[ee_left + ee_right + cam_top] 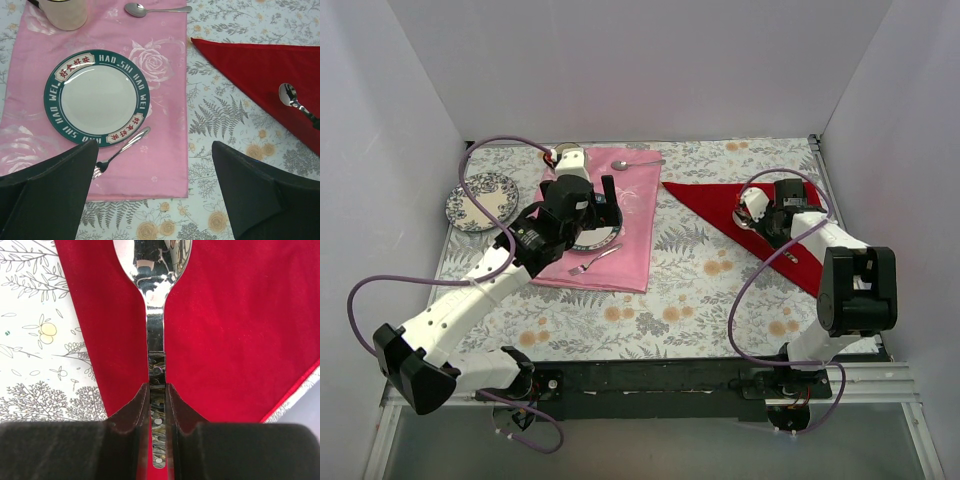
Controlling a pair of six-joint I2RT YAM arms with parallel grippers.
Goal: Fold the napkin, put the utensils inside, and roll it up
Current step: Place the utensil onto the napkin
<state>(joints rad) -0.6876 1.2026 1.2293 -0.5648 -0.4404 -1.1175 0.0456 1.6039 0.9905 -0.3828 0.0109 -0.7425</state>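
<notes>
The deep red napkin (pixel 715 205) lies folded into a triangle at the right of the table; it also shows in the left wrist view (pixel 255 67) and the right wrist view (pixel 240 330). My right gripper (pixel 158 390) is shut on the dark patterned handle of the spoon (pixel 156 300). The spoon's silver bowl points away from the gripper, over the napkin near its left edge. That bowl shows in the left wrist view (pixel 288 95). In the top view my right gripper (pixel 757 215) is over the napkin. My left gripper (pixel 155 145) is open and empty, above the pink cloth.
A pale pink cloth (pixel 638 235) lies left of centre. On it are a green-rimmed plate (pixel 97 97), a plain fork (pixel 122 150), a plain silver spoon (pixel 150 9) and a cream mug (pixel 62 12). A small patterned plate (pixel 480 198) sits at the far left.
</notes>
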